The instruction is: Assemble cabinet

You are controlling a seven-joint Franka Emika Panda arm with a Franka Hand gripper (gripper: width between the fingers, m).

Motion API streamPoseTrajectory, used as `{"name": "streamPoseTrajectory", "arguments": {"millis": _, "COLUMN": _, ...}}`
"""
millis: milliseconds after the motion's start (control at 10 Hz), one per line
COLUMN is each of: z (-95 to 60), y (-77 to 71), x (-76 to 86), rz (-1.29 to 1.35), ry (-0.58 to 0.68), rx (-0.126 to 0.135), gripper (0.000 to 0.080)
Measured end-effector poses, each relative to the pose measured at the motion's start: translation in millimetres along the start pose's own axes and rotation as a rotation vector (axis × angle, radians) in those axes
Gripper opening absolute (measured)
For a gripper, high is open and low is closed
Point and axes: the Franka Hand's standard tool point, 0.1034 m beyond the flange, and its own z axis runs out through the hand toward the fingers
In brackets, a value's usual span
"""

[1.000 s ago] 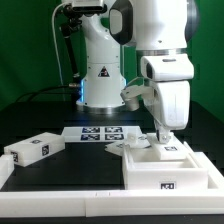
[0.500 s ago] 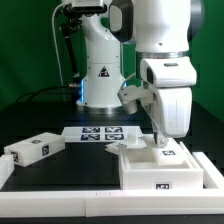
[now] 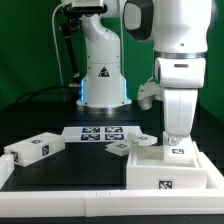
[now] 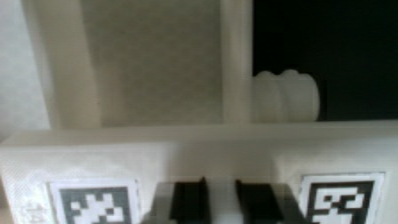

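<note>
Beneath the pincer: the cabinet's open box (image 3: 150, 172) is sitting on the black table (image 3: 70, 178), and the pincer (image 3: 172, 141) is hanging low over the box's far edge.
Pincer state: the wrist view is showing the fingertips plainly, and they are nearly closed, pinching something.
Exterior view only: a loose drawer block (image 3: 30, 152) is lying well apart from the pincer, with the marker board (image 3: 100, 133) lying between them.
Wrist view only: a rounded white knob (image 4: 285, 100) is jutting beside the box wall (image 4: 143, 70), and two square tags (image 4: 98, 205) are showing up close.
</note>
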Motion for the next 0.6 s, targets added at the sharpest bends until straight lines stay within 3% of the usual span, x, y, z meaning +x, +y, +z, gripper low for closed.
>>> {"name": "streamPoseTrajectory", "arguments": {"millis": 400, "z": -0.3, "y": 0.7, "x": 0.8, "rz": 0.011, "ry": 0.000, "rx": 0.001, "gripper": 0.0071}}
{"name": "streamPoseTrajectory", "arguments": {"millis": 600, "z": -1.6, "y": 7.9, "x": 2.8, "rz": 0.054, "ry": -0.004, "rx": 0.005, "gripper": 0.0071}}
